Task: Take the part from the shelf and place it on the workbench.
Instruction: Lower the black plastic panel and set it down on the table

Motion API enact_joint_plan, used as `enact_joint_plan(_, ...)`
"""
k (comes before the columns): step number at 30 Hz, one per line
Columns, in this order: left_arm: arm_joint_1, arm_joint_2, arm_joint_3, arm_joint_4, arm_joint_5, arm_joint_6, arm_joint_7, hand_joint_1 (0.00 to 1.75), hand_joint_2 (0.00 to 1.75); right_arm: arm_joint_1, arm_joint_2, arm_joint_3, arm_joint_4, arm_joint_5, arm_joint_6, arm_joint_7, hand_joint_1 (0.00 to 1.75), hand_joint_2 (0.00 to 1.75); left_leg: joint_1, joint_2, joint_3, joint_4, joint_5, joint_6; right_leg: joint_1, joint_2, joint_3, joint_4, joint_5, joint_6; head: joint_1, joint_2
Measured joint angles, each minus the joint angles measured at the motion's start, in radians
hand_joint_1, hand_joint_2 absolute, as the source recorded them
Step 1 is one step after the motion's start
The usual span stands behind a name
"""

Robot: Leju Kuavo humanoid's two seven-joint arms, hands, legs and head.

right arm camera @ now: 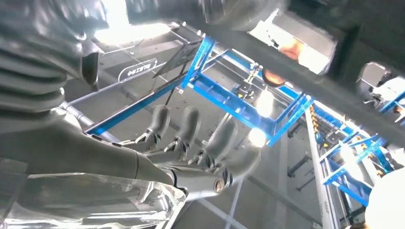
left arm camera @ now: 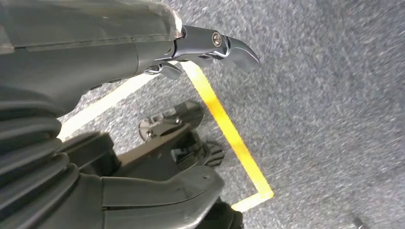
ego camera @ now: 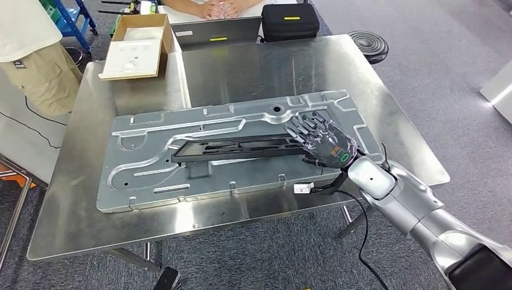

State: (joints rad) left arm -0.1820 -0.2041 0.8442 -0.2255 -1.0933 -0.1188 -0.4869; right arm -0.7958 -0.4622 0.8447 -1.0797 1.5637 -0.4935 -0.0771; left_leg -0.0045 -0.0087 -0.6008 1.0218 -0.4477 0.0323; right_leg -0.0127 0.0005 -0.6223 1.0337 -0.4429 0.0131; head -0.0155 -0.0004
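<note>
The head view is bright, even and sharp; the steel table shows soft sheen and faint shadows. The left wrist view is dimmer and slightly blurred. The right wrist view looks into glaring lamps, its near parts smeared.

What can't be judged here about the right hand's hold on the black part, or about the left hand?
- Head view: the right hand covers the end of the black part, hiding any grip.
- Right wrist view: the fingers show against glare; the part is blurred.
- Left wrist view: the left hand is cut by the edge, above the floor.
</note>
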Motion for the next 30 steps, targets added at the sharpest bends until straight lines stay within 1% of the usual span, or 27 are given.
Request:
enact_joint_plan(1,0.000,0.000,0.000,0.000,0.001,0.002,0.002,0.00,0.00,0.004,0.002,-0.003,0.000,0.000,-0.005,-0.008,0.00,1.75,0.001,0.000,0.000,0.002,-0.003,-0.005,-0.003,-0.001,0.002,-0.003,0.002,-0.004,0.000,0.000)
enact_joint_plan(2,-0.001,0.001,0.000,0.000,0.002,0.005,0.004,0.00,0.00,0.007,0.005,-0.008,0.001,0.000,-0.008,-0.016,0.00,1.75,0.001,0.001,-0.004,0.013,-0.013,-0.010,-0.006,-0.001,0.004,-0.007,0.003,-0.009,0.000,0.000)
enact_joint_plan(3,-0.001,0.002,0.000,0.000,0.003,0.007,0.006,0.00,0.00,0.009,0.008,-0.014,0.002,0.000,-0.011,-0.023,0.00,1.75,0.001,0.001,-0.016,0.041,-0.032,-0.016,-0.009,-0.002,0.007,-0.012,0.005,-0.014,0.000,0.000)
enact_joint_plan(4,-0.001,0.003,0.000,0.000,0.003,0.010,0.008,0.00,0.00,0.011,0.012,-0.020,0.004,0.000,-0.013,-0.031,0.00,1.75,0.003,0.002,-0.038,0.091,-0.062,-0.021,-0.012,-0.003,0.009,-0.015,0.007,-0.018,0.000,0.000)
enact_joint_plan(6,-0.001,0.004,0.000,0.000,0.004,0.012,0.011,0.00,0.00,0.016,0.020,-0.029,0.010,-0.001,-0.016,-0.044,0.00,1.75,0.008,0.002,-0.100,0.223,-0.121,-0.029,-0.012,-0.003,0.010,-0.015,0.007,-0.021,0.000,0.000)
enact_joint_plan(7,0.000,0.004,0.000,0.000,0.004,0.012,0.012,0.00,0.00,0.019,0.024,-0.031,0.014,-0.001,-0.016,-0.050,0.00,1.75,0.010,0.003,-0.124,0.269,-0.132,-0.032,-0.012,-0.003,0.010,-0.014,0.006,-0.021,0.000,0.000)
enact_joint_plan(8,0.001,0.005,0.000,0.000,0.004,0.012,0.012,0.00,0.00,0.021,0.027,-0.033,0.017,-0.002,-0.017,-0.056,0.00,1.75,0.012,0.003,-0.131,0.281,-0.124,-0.034,-0.012,-0.003,0.010,-0.013,0.005,-0.021,0.000,0.000)
enact_joint_plan(9,0.001,0.005,0.000,0.000,0.005,0.013,0.013,0.00,0.00,0.023,0.030,-0.035,0.021,-0.003,-0.019,-0.061,0.00,1.75,0.014,0.003,-0.119,0.252,-0.098,-0.034,-0.013,-0.002,0.010,-0.012,0.004,-0.020,0.000,0.000)
enact_joint_plan(10,0.000,0.006,0.000,0.000,0.006,0.013,0.013,0.00,0.00,0.024,0.032,-0.038,0.025,-0.006,-0.020,-0.065,0.00,1.75,0.015,0.003,-0.090,0.189,-0.061,-0.033,-0.014,-0.001,0.012,-0.010,0.002,-0.017,0.000,0.000)
enact_joint_plan(11,0.000,0.007,0.000,0.000,0.006,0.014,0.013,0.00,0.00,0.024,0.034,-0.042,0.028,-0.010,-0.021,-0.068,0.00,1.75,0.016,0.003,-0.056,0.118,-0.031,-0.031,-0.014,-0.001,0.013,-0.008,0.000,-0.014,0.000,0.000)
enact_joint_plan(12,-0.001,0.007,0.000,0.000,0.007,0.014,0.013,0.00,0.00,0.024,0.036,-0.046,0.031,-0.015,-0.023,-0.070,0.00,1.75,0.015,0.002,-0.027,0.058,-0.009,-0.028,-0.013,0.000,0.013,-0.006,-0.002,-0.009,0.000,0.000)
enact_joint_plan(13,-0.001,0.007,0.000,0.000,0.007,0.014,0.013,0.00,0.00,0.024,0.037,-0.050,0.034,-0.019,-0.025,-0.070,0.00,1.75,0.013,0.002,-0.009,0.019,0.001,-0.024,-0.011,0.000,0.014,-0.005,-0.003,-0.003,0.000,0.000)
enact_joint_plan(15,0.000,0.007,0.000,0.000,0.007,0.015,0.014,0.00,0.00,0.025,0.038,-0.056,0.040,-0.026,-0.028,-0.072,0.00,1.75,0.009,0.000,-0.002,0.002,0.002,-0.015,-0.010,0.001,0.014,-0.009,0.000,0.010,0.000,0.000)
enact_joint_plan(16,0.001,0.007,0.000,0.000,0.007,0.015,0.014,0.00,0.00,0.026,0.039,-0.058,0.042,-0.028,-0.029,-0.073,0.00,1.75,0.010,0.001,-0.001,-0.002,0.005,-0.008,-0.011,0.001,0.014,-0.011,0.000,0.016,0.000,0.000)
enact_joint_plan(17,0.000,0.007,0.000,0.000,0.007,0.015,0.014,0.00,0.00,0.027,0.039,-0.061,0.044,-0.031,-0.031,-0.073,0.00,1.75,0.011,0.001,0.001,-0.008,0.009,-0.001,-0.013,0.001,0.012,-0.006,-0.006,0.021,0.000,0.000)
enact_joint_plan(18,-0.001,0.007,0.000,0.000,0.007,0.015,0.015,0.00,0.00,0.028,0.040,-0.065,0.046,-0.036,-0.034,-0.071,0.00,1.75,0.013,0.002,0.003,-0.014,0.013,0.007,-0.014,0.000,0.004,0.013,-0.021,0.024,0.000,0.000)
enact_joint_plan(19,-0.002,0.007,0.000,0.000,0.008,0.016,0.015,0.00,0.00,0.031,0.040,-0.071,0.048,-0.047,-0.037,-0.068,0.00,1.75,0.014,0.003,0.005,-0.018,0.016,0.013,-0.014,0.000,-0.014,0.055,-0.047,0.027,0.000,0.000)
enact_joint_plan(21,-0.001,0.007,0.000,0.000,0.012,0.020,0.017,0.00,0.00,0.053,0.046,-0.094,0.052,-0.089,-0.043,-0.054,0.00,1.75,0.011,0.002,0.005,-0.019,0.017,0.018,-0.013,0.000,-0.072,0.182,-0.109,0.030,0.000,0.000)
enact_joint_plan(22,0.000,0.007,0.000,0.000,0.014,0.022,0.017,0.00,0.00,0.072,0.053,-0.111,0.054,-0.114,-0.044,-0.047,0.00,1.75,0.009,0.002,0.005,-0.018,0.016,0.019,-0.012,0.000,-0.098,0.236,-0.127,0.031,0.000,0.000)
enact_joint_plan(23,0.001,0.007,0.000,0.000,0.016,0.024,0.018,0.00,0.00,0.093,0.061,-0.132,0.055,-0.135,-0.044,-0.041,0.00,1.75,0.007,0.001,0.005,-0.016,0.015,0.020,-0.012,0.000,-0.110,0.257,-0.125,0.030,0.000,0.000)
enact_joint_plan(24,0.002,0.007,0.000,0.000,0.016,0.025,0.018,0.00,0.00,0.110,0.069,-0.153,0.056,-0.148,-0.044,-0.038,0.00,1.75,0.006,0.000,0.005,-0.014,0.014,0.021,-0.011,0.000,-0.103,0.238,-0.104,0.027,0.000,0.000)
enact_joint_plan(25,0.002,0.007,0.000,0.000,0.016,0.026,0.018,0.00,0.00,0.122,0.075,-0.171,0.056,-0.154,-0.044,-0.037,0.00,1.75,0.004,0.000,0.005,-0.011,0.012,0.020,-0.010,0.000,-0.077,0.182,-0.069,0.023,0.000,0.000)
enact_joint_plan(26,0.001,0.006,0.000,0.000,0.016,0.027,0.018,0.00,0.00,0.128,0.080,-0.187,0.056,-0.157,-0.044,-0.036,0.00,1.75,0.003,0.000,0.005,-0.008,0.010,0.019,-0.009,0.000,-0.043,0.111,-0.038,0.017,0.000,0.000)
enact_joint_plan(27,0.001,0.006,0.000,0.000,0.016,0.027,0.018,0.00,0.00,0.132,0.084,-0.200,0.056,-0.158,-0.044,-0.036,0.00,1.75,0.000,0.000,0.004,-0.006,0.008,0.017,-0.005,-0.001,-0.015,0.050,-0.015,0.011,0.000,0.000)
enact_joint_plan(28,0.000,0.005,0.000,0.000,0.017,0.027,0.018,0.00,0.00,0.135,0.087,-0.210,0.056,-0.159,-0.044,-0.035,0.00,1.75,-0.001,0.000,0.003,-0.004,0.006,0.014,-0.001,-0.001,0.004,0.011,-0.003,0.006,0.000,0.000)
enact_joint_plan(29,0.000,0.005,0.000,0.000,0.017,0.027,0.019,0.00,0.00,0.139,0.090,-0.220,0.056,-0.164,-0.044,-0.034,0.00,1.75,-0.002,0.001,0.002,-0.004,0.006,0.010,0.003,-0.001,0.011,-0.005,-0.002,0.003,0.000,0.000)
enact_joint_plan(30,0.000,0.004,0.000,0.000,0.017,0.028,0.019,0.00,0.00,0.148,0.095,-0.231,0.054,-0.178,-0.044,-0.037,0.00,1.75,-0.002,0.001,0.002,-0.005,0.006,0.005,0.006,-0.001,0.011,-0.006,0.000,0.000,0.000,0.000)
